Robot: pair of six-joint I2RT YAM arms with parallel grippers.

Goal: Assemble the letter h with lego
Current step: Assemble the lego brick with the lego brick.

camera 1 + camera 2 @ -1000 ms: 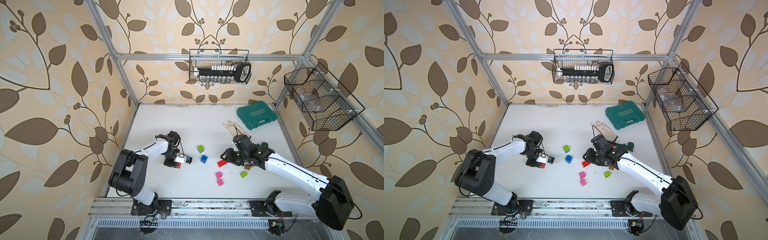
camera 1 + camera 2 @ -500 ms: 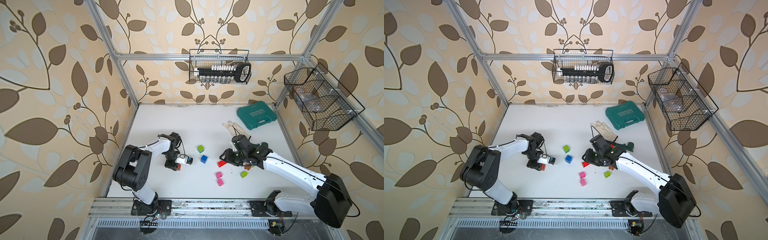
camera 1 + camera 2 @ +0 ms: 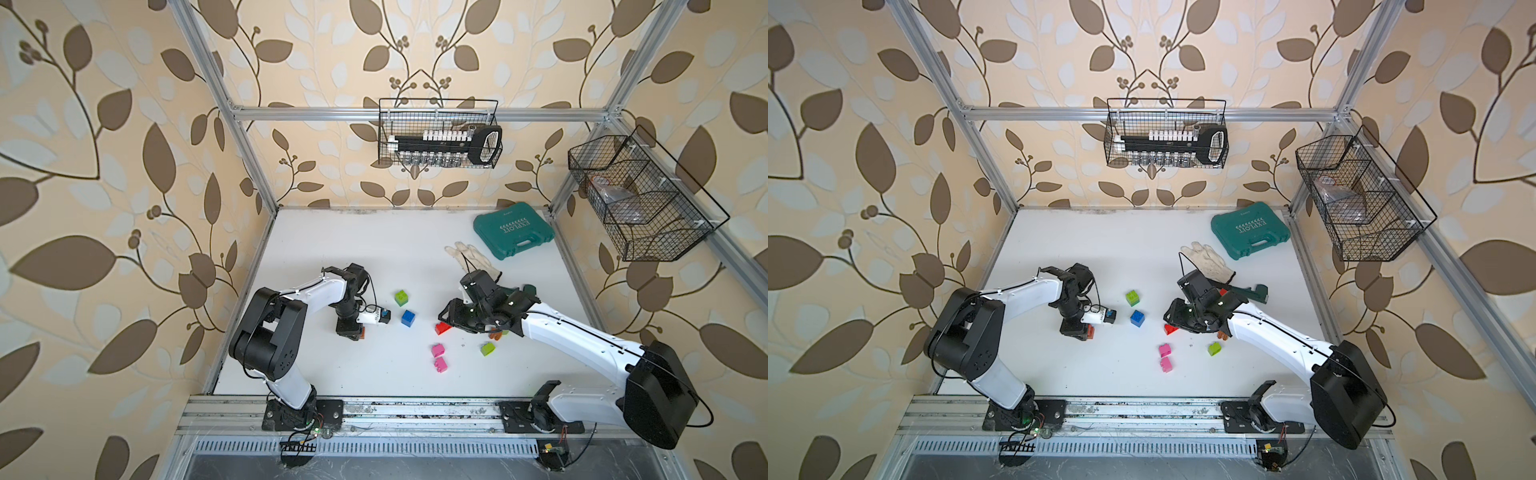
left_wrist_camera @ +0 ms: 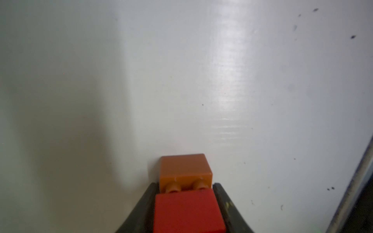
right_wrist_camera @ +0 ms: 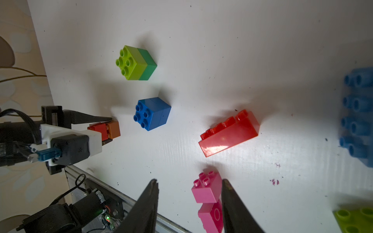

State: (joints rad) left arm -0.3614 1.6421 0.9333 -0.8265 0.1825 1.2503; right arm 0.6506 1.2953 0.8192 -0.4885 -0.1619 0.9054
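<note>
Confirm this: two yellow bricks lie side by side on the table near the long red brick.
One detail is wrong: the two bricks are pink, not yellow. The right wrist view shows them plainly, side by side on the table near the long red brick, and both top views show the same colour.

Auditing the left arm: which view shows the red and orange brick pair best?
Left wrist view: the red brick and orange brick sit close up at the left gripper. Right wrist view shows them small; both top views, only a sliver.
</note>
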